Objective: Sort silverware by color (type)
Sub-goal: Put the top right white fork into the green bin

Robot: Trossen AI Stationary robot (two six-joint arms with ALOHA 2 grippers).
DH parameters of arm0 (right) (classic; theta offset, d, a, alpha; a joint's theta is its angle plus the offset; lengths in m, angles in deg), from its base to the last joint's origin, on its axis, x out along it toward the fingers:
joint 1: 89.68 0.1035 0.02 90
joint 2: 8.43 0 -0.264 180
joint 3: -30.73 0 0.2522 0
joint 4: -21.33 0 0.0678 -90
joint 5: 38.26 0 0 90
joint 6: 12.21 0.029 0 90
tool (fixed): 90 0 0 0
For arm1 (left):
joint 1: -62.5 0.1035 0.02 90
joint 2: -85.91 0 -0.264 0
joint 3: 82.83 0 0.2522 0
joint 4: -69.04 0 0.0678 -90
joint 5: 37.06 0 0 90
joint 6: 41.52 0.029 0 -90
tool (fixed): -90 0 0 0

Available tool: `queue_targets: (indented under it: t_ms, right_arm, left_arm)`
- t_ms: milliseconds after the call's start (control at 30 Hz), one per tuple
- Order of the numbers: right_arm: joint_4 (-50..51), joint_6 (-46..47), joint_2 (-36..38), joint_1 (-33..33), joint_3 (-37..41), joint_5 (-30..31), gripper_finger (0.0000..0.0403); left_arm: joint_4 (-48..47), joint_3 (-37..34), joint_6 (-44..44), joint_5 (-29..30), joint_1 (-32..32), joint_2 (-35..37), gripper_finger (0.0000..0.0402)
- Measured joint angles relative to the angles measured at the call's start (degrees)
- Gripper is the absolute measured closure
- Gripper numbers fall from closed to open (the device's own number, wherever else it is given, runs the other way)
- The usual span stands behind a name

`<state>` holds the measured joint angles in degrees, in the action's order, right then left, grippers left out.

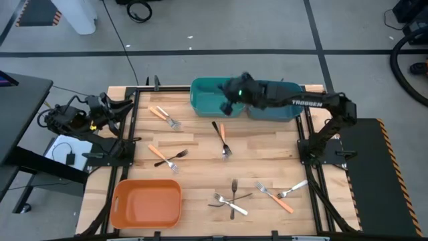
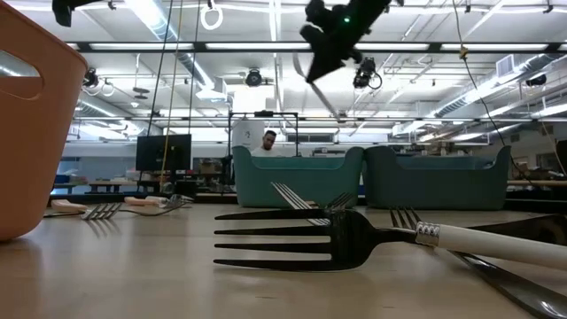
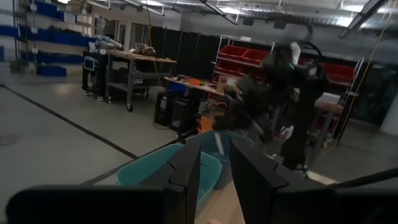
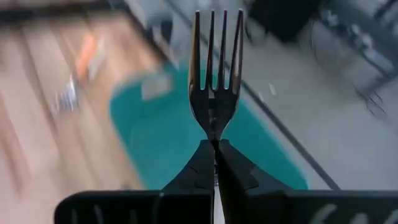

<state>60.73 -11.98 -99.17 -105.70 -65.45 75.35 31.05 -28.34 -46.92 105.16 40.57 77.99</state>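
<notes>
Your left gripper (image 1: pixel 127 107) waits at the table's left edge, fingers (image 3: pixel 186 171) parted around nothing. Your right gripper (image 4: pixel 215 144) clenches a fork (image 4: pixel 215 68), tines pointing outward, directly above the left teal bin (image 1: pixel 207 97).
</notes>
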Motion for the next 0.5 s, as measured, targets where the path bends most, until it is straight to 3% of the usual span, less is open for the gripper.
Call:
queue_targets:
  t_ms: [133, 333, 500]
  right_arm:
    - [-8.03, -5.74, -1.97, -5.17, -0.09, -5.85, 0.0395]
    - [-3.91, -13.90, -8.50, -10.95, 0.02, -21.77, 0.0395]
    - [0.23, -14.04, -12.54, -11.37, 0.04, -23.59, 0.0391]
  left_arm:
    - [0.32, 0.00, 1.85, 0.08, 0.00, 0.00, 0.0306]
    - [0.28, 0.00, 1.30, 0.07, 0.00, 0.00, 0.0306]
    - [0.31, 0.00, 1.16, 0.07, 0.01, 0.00, 0.0306]
